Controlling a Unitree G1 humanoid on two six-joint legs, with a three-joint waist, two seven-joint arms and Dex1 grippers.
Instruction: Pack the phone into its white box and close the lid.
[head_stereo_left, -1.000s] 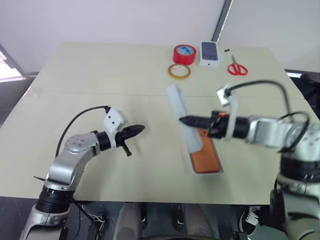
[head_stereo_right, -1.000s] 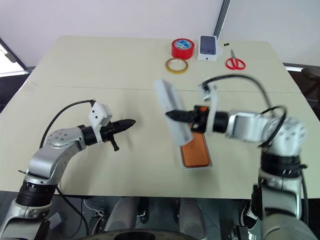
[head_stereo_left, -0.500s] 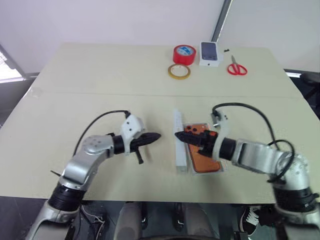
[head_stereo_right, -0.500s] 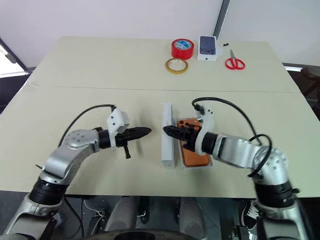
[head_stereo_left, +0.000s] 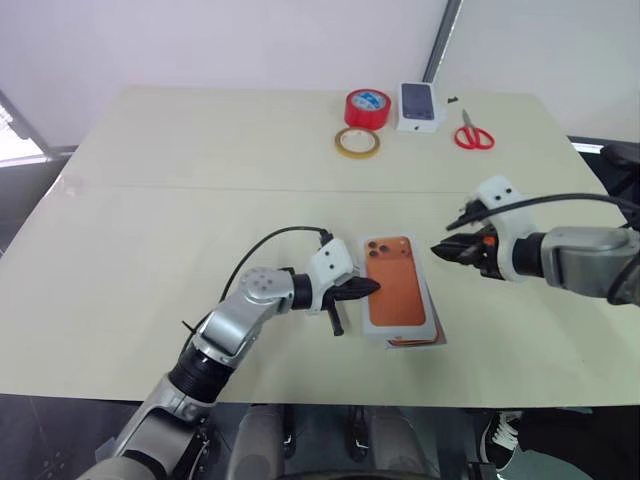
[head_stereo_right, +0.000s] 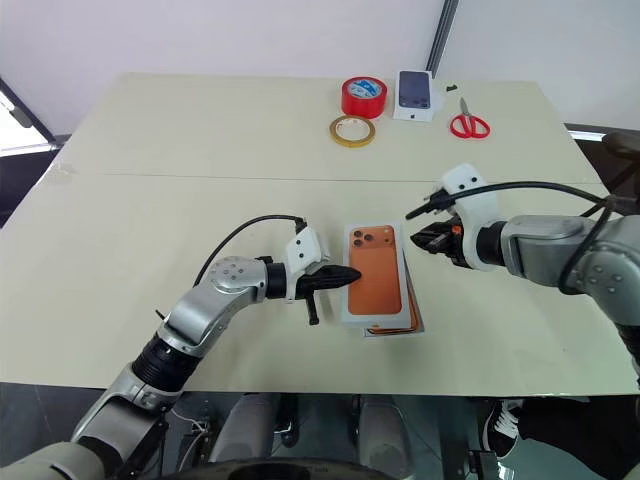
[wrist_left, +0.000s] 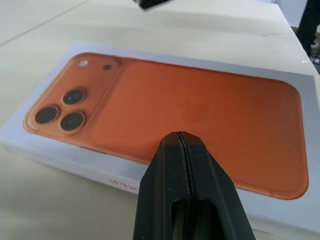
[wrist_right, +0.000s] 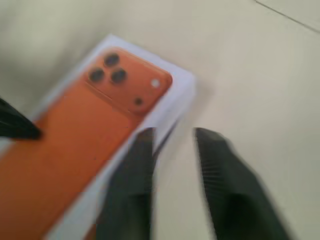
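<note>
The lid (head_stereo_left: 398, 288), previously held tilted, now lies skewed over the white box (head_stereo_left: 432, 338); right gripper (wrist_right: 172, 150) withdrawn, fingers apart; left gripper (wrist_left: 184, 145), fingers together, at its edge—seating remains.

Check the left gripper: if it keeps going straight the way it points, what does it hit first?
The lid. The left gripper, shut, points across the table at the lid's near long edge, tips already at or just over it. Whether they touch is unclear.

At the far edge of the beige worktop (head_stereo_left: 200, 150): a red tape roll (head_stereo_left: 368, 107), a tan tape ring (head_stereo_left: 358, 142) just in front, a small white phone box (head_stereo_left: 420, 106), and red-handled scissors (head_stereo_left: 474, 134).
</note>
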